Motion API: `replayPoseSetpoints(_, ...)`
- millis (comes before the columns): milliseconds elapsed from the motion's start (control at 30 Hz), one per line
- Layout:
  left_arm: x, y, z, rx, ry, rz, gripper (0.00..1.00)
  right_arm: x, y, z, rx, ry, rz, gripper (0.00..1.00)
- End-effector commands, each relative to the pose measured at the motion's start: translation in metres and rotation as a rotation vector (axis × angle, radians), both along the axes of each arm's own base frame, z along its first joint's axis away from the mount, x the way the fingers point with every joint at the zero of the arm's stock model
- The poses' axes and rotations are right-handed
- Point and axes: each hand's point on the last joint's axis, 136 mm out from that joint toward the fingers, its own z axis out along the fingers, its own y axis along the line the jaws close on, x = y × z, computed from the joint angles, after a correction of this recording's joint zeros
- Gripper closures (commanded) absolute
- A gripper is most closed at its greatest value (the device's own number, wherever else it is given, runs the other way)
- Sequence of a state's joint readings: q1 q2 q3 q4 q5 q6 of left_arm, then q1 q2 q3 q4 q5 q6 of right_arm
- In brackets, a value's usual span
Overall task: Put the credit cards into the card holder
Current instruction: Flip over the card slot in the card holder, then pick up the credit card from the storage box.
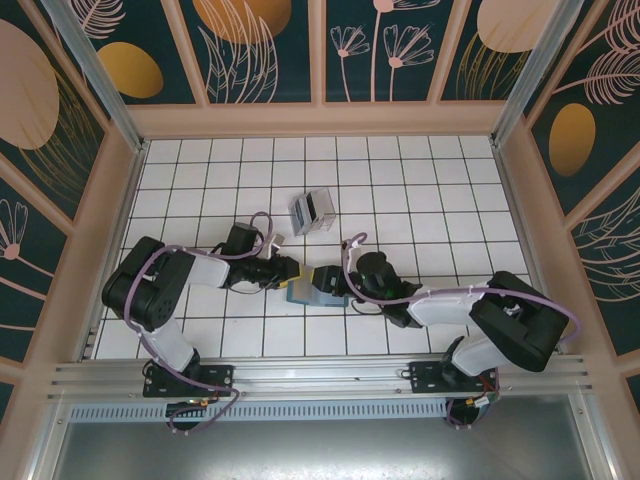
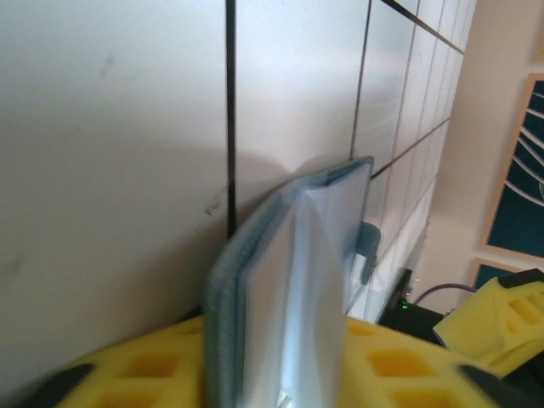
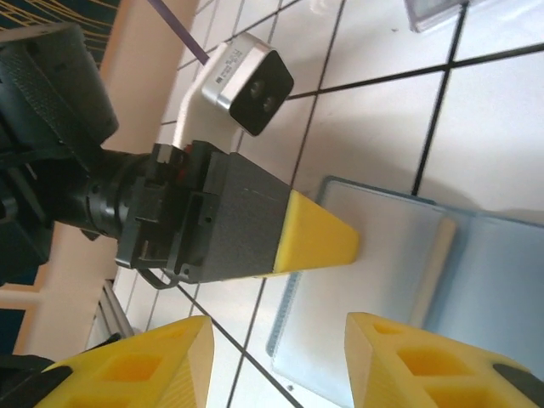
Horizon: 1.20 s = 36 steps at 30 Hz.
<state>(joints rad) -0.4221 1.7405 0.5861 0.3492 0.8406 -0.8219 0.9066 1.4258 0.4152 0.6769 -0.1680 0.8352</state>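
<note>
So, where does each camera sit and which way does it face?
Top external: above, behind the arms, facing down at the table; both arms, left claw and right claw at the card holder, credit cards beyond.
Left wrist: on that wrist, faces past its fingers to the card holder, edge-on.
Right wrist: on that wrist, faces past its fingers to the left claw.
All share the card holder.
</note>
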Motion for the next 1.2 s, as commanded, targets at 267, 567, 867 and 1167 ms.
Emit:
replayPoseSetpoints(267,-0.009,0.003,-0.009,0.04,-0.003,-0.017,0.89,0.065,-0.029,0.022,-0.246,-0.065,-0.124,0.51)
replayPoseSetpoints(567,-0.011,0.005,-0.009,0.038,0.008,0.003,0.88,0.138,-0.025,0.026,-0.358,-0.046,-0.089,0.41)
replayPoseSetpoints(867,-0.015,0.008,-0.004,0.039,-0.006,0.009,0.88,0.187,0.001,0.011,-0.44,0.007,-0.026,0.4)
replayPoseSetpoints(1167,-0.016,0.01,-0.003,0.042,-0.008,0.018,0.86,0.213,0.011,-0.006,-0.503,0.023,-0.036,0.4)
